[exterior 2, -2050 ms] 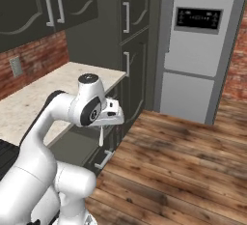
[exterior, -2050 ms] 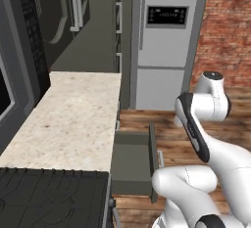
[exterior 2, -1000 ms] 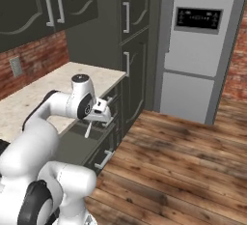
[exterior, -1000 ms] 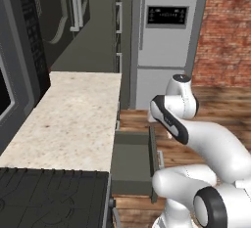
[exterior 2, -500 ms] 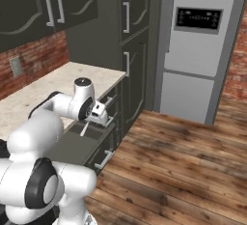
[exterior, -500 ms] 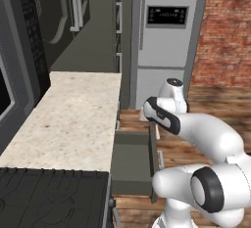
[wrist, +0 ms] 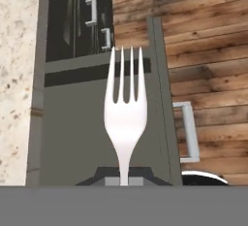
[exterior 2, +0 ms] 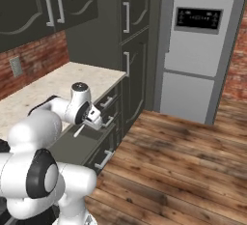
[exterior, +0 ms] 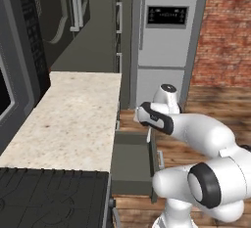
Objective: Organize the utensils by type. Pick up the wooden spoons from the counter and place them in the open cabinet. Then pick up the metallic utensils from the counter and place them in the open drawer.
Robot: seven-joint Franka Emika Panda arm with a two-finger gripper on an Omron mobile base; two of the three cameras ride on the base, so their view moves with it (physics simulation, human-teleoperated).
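While clamped in hand (wrist: 124,174), fork (wrist: 124,108) (tines forward), above open drawer (wrist: 72,142)

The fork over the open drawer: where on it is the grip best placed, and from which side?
By the handle end, as the gripper has it now. The fork narrows from its wide tined head to a slim neck that the shut jaws can pinch from either narrow edge. That leaves the tines pointing away, free to go down into the drawer.

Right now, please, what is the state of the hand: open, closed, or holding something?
Hand: closed on a white fork, held above the open drawer.
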